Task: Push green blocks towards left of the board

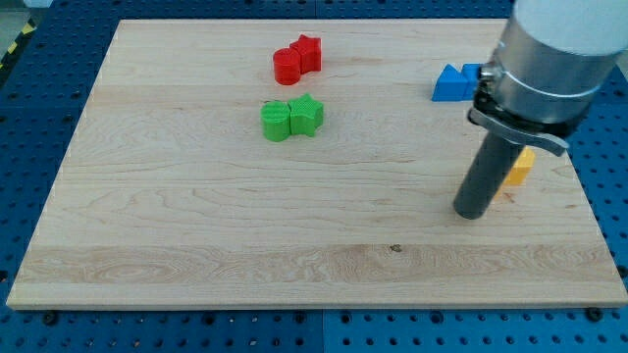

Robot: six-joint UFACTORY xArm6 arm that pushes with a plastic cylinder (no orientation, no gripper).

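Two green blocks sit touching near the board's upper middle: a round-ish green block (276, 122) on the left and a green star-shaped block (306, 115) on the right. My tip (471, 212) rests on the board far to their right and lower, well apart from them. The dark rod rises from it into the grey arm (549, 59) at the view's top right.
A red cylinder (287, 67) and a red star block (308, 53) touch each other above the green pair. Two blue blocks (455, 83) lie at the upper right, partly behind the arm. A yellow block (519, 168) sits just right of the rod. The wooden board (196, 226) ends close to these.
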